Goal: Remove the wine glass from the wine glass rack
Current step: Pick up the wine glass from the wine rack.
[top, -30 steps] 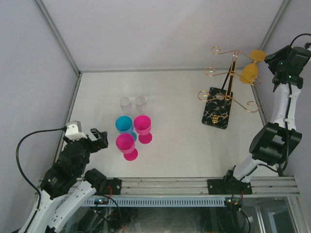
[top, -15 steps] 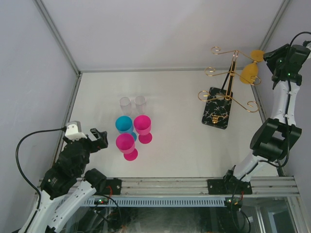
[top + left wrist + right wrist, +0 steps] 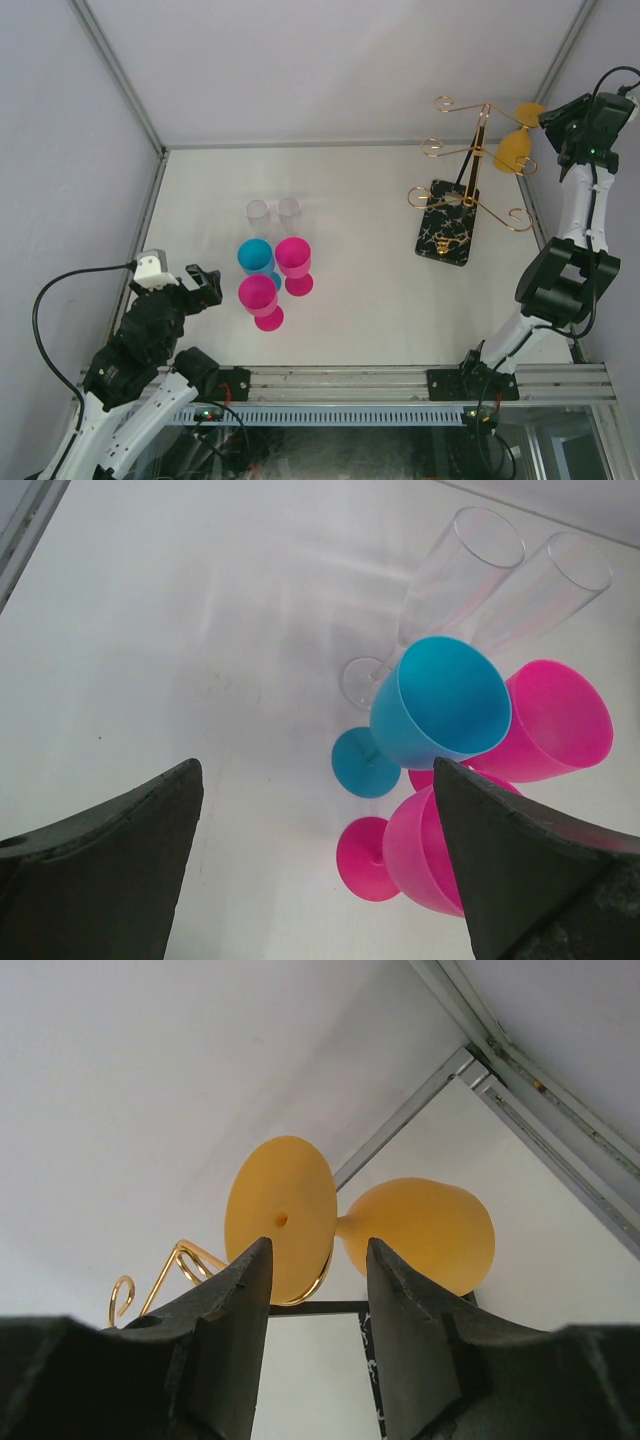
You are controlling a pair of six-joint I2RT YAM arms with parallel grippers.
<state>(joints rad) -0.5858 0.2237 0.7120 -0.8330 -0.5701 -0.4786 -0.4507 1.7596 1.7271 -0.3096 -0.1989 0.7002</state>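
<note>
The yellow wine glass (image 3: 415,1230) hangs by its foot on the wine glass rack (image 3: 470,170). It is probably light, stiff and slick. Your right claw (image 3: 318,1260) stands parted beside the foot, gripping nothing yet, so pinch the stem. The left claw (image 3: 315,780) is released.

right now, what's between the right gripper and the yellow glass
Only open air; the rack loop holding the yellow glass is on the far side of its foot. The right wrist view shows the right gripper, jaws parted, flanking that foot.

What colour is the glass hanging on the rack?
Orange-yellow all over. The glass shows best in the right wrist view.
</note>
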